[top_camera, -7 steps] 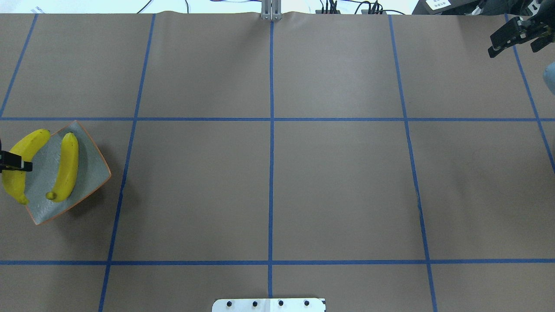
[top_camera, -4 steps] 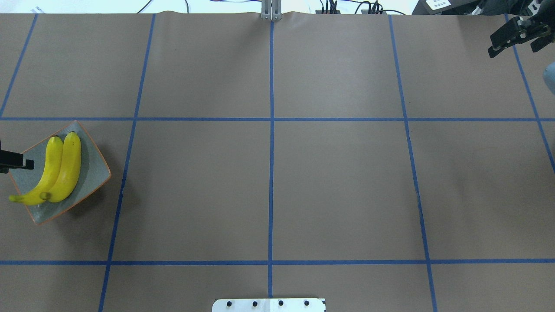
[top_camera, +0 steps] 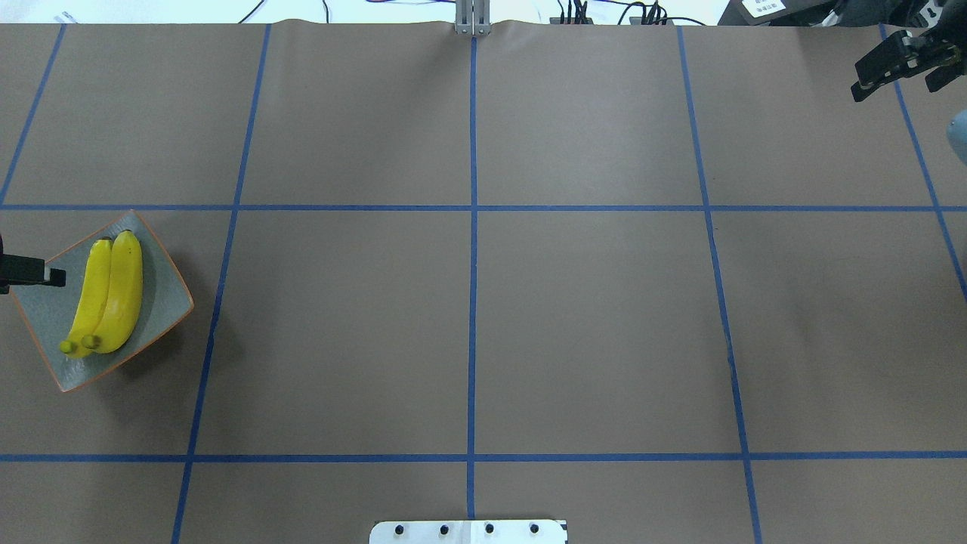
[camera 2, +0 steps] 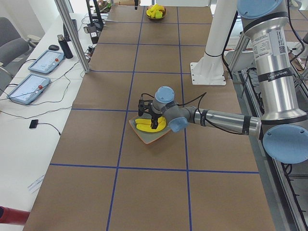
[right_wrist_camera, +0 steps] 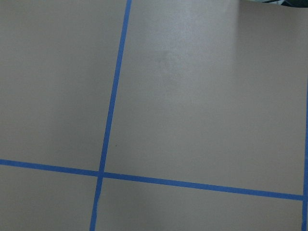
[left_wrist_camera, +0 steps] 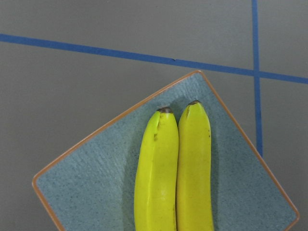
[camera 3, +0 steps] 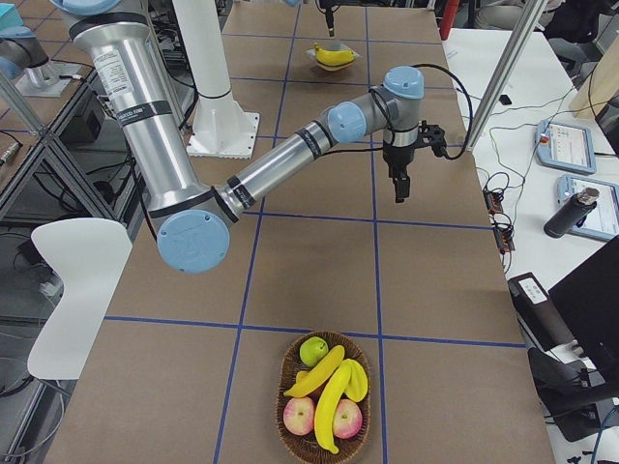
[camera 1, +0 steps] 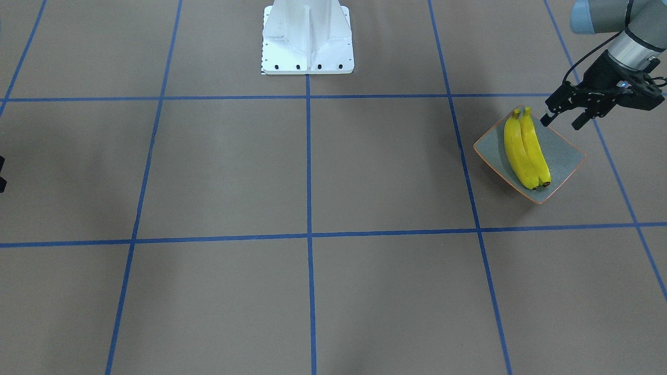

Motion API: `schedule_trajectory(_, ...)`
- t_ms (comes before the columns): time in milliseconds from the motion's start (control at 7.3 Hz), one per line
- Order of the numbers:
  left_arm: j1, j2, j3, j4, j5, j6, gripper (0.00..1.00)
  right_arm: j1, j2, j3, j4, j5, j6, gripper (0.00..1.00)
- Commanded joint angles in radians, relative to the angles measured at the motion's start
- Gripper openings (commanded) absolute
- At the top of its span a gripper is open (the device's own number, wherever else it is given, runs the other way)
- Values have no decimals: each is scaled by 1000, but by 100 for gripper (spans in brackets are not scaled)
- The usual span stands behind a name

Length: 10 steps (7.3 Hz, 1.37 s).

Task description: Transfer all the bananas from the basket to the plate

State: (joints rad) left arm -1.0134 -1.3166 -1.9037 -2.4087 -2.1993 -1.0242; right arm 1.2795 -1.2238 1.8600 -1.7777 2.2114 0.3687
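Observation:
Two yellow bananas lie side by side on the grey-green plate with the orange rim, at the table's left edge. They also show in the front view and the left wrist view. My left gripper hangs open and empty just above the plate's outer corner; one finger shows in the overhead view. My right gripper is open and empty over the far right of the table. The wicker basket holds more bananas.
The basket also holds two red apples and a green fruit, and stands at the table's right end. The white robot base stands at the robot's edge of the table. Blue tape lines cross the brown table cover.
My left gripper let go of the banana it held over the plate's outer edge. That banana dropped onto the plate and settled against the other one.

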Motion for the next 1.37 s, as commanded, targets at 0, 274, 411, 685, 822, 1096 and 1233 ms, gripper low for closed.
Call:
schedule_trajectory(0, -7, -10, -24, 5, -5, 0, 100, 30, -46, 1, 6, 1, -96, 100)
schedule_trajectory(274, -7, -16, -26, 3, -2, 1, 100, 110, -138, -1, 4, 4, -299, 100)
schedule_trajectory(411, -7, -18, -26, 2, -2, 1, 100, 144, -184, -1, 4, 5, -379, 100)
schedule_trajectory(685, -7, -18, -26, -1, 1, 1, 100, 205, -282, -7, 17, 22, -550, 100)
schedule_trajectory(822, -7, -18, -28, -1, 1, 1, 100, 228, -340, -33, 87, 34, -591, 100)
schedule_trajectory(1096, -8, -16, -34, -3, 4, 1, 100, 286, -437, -188, 322, 149, -651, 100)
schedule_trajectory(1233, -8, -16, -37, -3, 6, 1, 100, 308, -456, -284, 422, 166, -678, 100)
